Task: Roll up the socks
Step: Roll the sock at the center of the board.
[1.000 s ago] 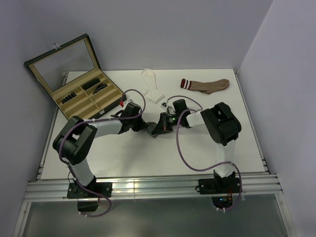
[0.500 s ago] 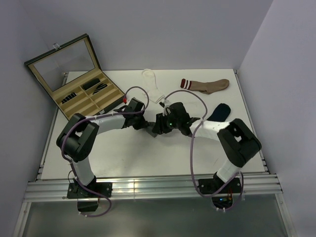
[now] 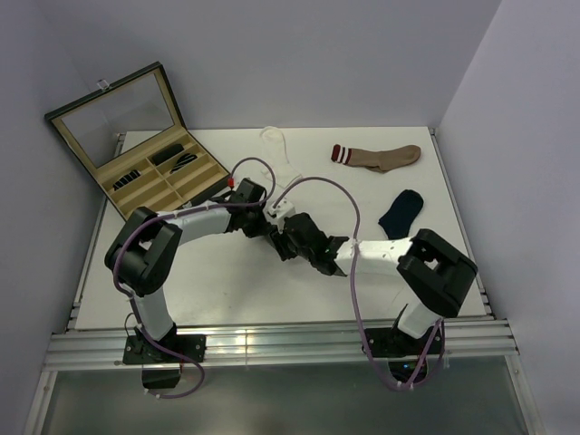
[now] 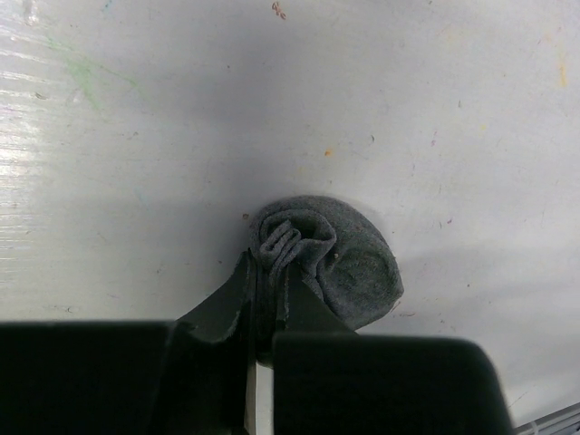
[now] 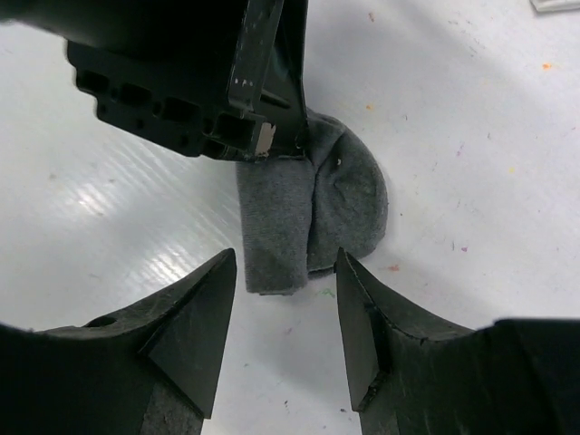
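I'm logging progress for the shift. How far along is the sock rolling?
Done: no roll set aside yet. In hand: the grey sock is wound into a compact roll. The left gripper pinches its edge, jaws shut, and the right gripper is open just beside it. Left: the navy sock, white sock and brown sock lie unrolled farther back.

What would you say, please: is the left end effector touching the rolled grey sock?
Touching. The left wrist view shows the left end effector pinched shut on a fold of the grey sock, with no gap between them.
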